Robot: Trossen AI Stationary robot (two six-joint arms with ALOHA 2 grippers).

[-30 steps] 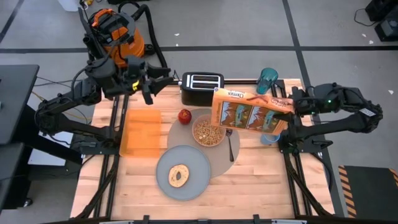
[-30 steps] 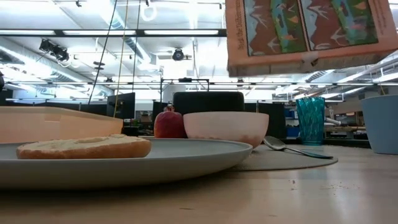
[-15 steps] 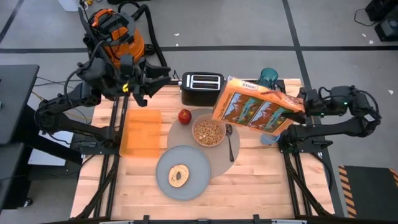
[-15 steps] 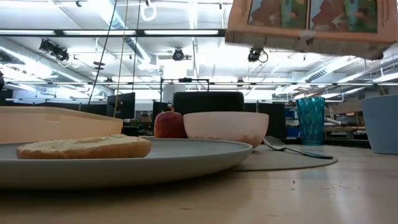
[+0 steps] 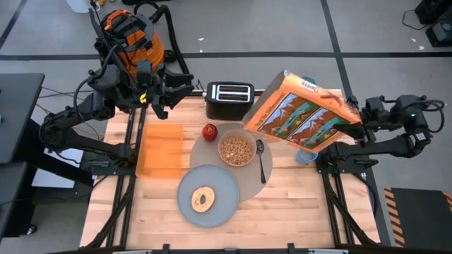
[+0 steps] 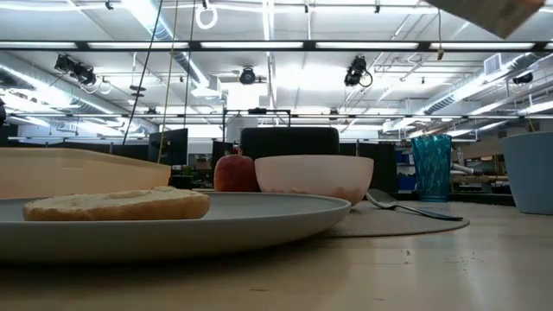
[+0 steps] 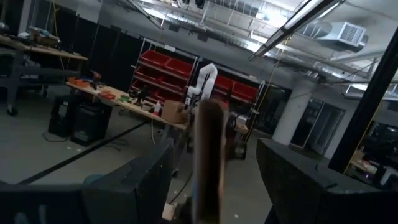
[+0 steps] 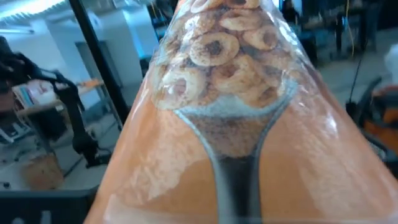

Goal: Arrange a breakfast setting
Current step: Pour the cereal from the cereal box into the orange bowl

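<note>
From above, the desk carries one mat, one plate with one bagel on it, one bowl full of cereal, one spoon, one apple and one cup. The plate overlaps the mat's near-left edge; bowl and spoon sit on the mat, the spoon just right of the bowl, the apple at the mat's far-left edge. A toaster stands behind the bowl, and an orange tray lies left of the mat. The right gripper holds one box by its right end, tilted in the air above the spoon and cup, hiding part of the cup; the jaws are clamped on it. The left gripper hangs over the desk's far-left corner, jaws apart and empty, well clear of the setting.

At desk height, bagel and plate fill the front; apple, bowl, spoon, a teal glass and the cup follow. A corner of the box shows at the top.

The left wrist view shows the room and, beyond the jaws, the end of the box.

The right wrist view is filled by the box, right against the camera.
</note>
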